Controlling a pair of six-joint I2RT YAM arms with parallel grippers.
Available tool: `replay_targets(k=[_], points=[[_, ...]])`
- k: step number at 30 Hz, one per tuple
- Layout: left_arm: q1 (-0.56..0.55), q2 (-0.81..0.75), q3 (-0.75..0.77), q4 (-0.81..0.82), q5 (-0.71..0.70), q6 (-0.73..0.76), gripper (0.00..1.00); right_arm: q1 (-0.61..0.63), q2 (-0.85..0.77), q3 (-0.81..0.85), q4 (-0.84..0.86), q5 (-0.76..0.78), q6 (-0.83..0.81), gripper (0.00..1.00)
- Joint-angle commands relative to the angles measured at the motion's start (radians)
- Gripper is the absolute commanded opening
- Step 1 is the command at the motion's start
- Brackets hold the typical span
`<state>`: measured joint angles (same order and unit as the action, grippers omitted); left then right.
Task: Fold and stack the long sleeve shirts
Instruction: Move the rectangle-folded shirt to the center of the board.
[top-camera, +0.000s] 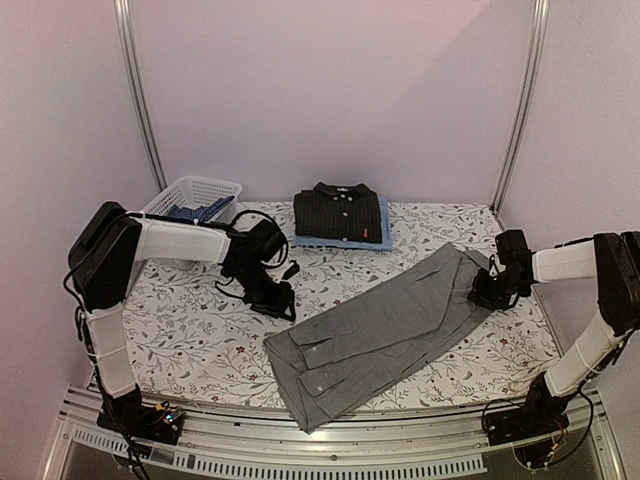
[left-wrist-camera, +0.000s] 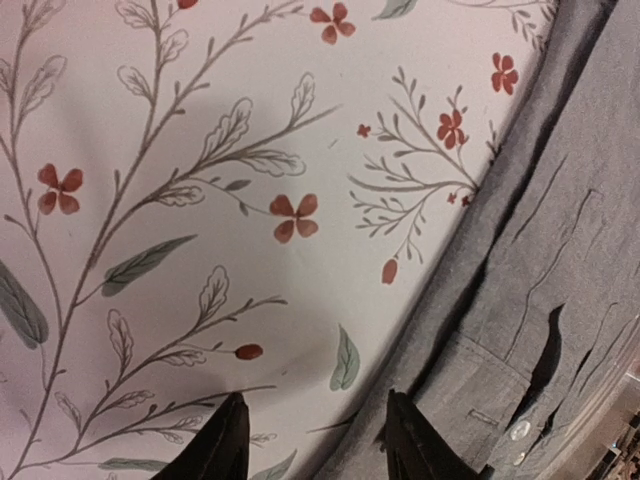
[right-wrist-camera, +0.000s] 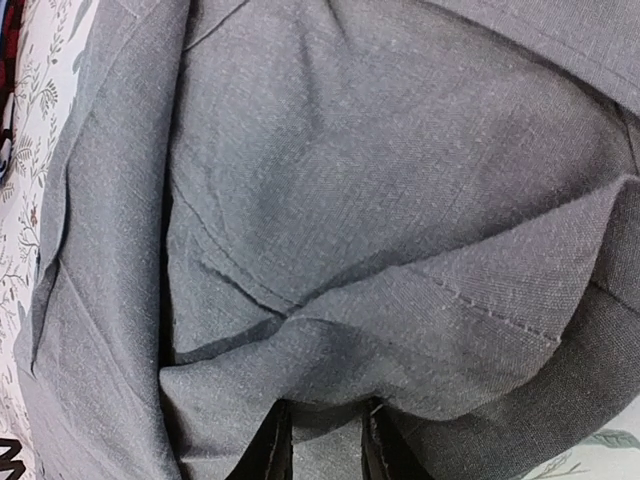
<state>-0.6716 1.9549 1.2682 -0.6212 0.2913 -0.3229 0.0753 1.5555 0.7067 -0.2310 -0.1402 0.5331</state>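
Between right jaws, grey shirt (right-wrist-camera: 380, 200)

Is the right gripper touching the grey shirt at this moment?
Touching. The right wrist view shows the right gripper with its jaws closed on a bunched fold of the grey shirt. The top view agrees: the gripper sits at the shirt's far end.

On my feed, a rectangular table in white cloth printed with grey leafy sprigs and small red flowers (top-camera: 200, 340) fills the view. Behind the table stands a plain pale lilac wall (top-camera: 330, 90). A slim silver metal post (top-camera: 140, 100) rises at the table's back left corner, and a matching post (top-camera: 522, 100) at its back right. A ribbed aluminium rail (top-camera: 300, 445) edges the table's near side. The light is soft and even.
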Motion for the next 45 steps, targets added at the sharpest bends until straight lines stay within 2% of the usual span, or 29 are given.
replay_targets(k=[1, 8, 20, 26, 30, 36, 41, 45], points=[[-0.001, -0.061, 0.007, 0.001, -0.001, 0.004, 0.46, -0.009, 0.069, 0.058, -0.033, -0.009, -0.018, 0.24], [0.012, -0.105, 0.044, -0.014, -0.007, 0.013, 0.46, -0.009, 0.203, 0.206, -0.049, -0.058, -0.026, 0.24], [0.02, -0.104, 0.04, 0.026, 0.006, -0.022, 0.46, -0.068, 0.566, 0.726, -0.221, -0.063, -0.13, 0.24], [0.016, -0.047, 0.024, 0.092, 0.022, -0.065, 0.46, -0.098, 0.649, 0.889, -0.293, -0.047, -0.185, 0.28], [0.015, -0.01, 0.012, 0.11, -0.034, -0.079, 0.46, -0.092, 0.57, 0.859, -0.292, -0.052, -0.196, 0.33], [-0.001, 0.059, 0.016, 0.158, -0.004, -0.097, 0.45, -0.043, 0.375, 0.714, -0.244, -0.078, -0.178, 0.36], [-0.026, 0.102, 0.028, 0.162, -0.01, -0.099, 0.4, 0.022, 0.271, 0.601, -0.157, -0.15, -0.138, 0.35], [-0.048, 0.12, 0.031, 0.163, 0.002, -0.096, 0.37, 0.068, 0.295, 0.582, -0.112, -0.183, -0.098, 0.29]])
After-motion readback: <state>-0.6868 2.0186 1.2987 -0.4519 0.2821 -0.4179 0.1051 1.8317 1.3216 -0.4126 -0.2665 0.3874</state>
